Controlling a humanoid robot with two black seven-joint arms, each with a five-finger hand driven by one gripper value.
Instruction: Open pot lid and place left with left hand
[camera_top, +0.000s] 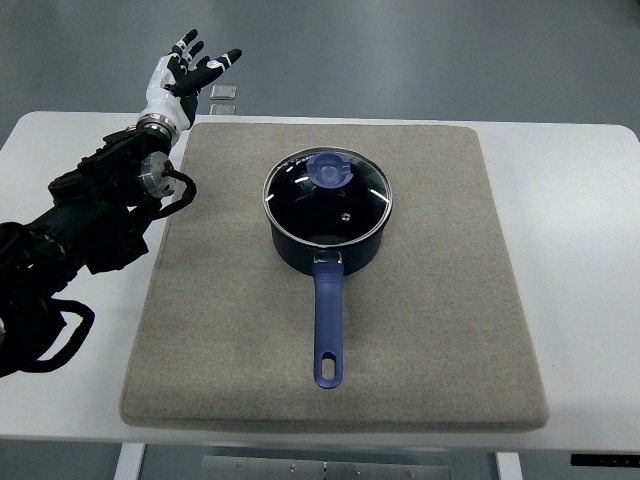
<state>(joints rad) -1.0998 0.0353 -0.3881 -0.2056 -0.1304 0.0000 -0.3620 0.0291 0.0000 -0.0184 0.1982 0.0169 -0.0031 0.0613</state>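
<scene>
Lid (328, 191), glass with blue knob, sits on my one blue pot (327, 245); left hand (184, 78) fingers spread, empty.

I see a dark blue saucepan (327, 235) sitting upright near the middle of the grey mat (200, 330). Its glass lid (345, 200), steel-rimmed with a round blue knob (329, 170), is still seated flat on the pot. The long blue handle (329, 325) points straight toward me, ending in a hanging slot.

Left hand (187, 70) hovers with fingers spread beyond the mat (200, 330), well apart from the lidded pot (328, 215).
</scene>
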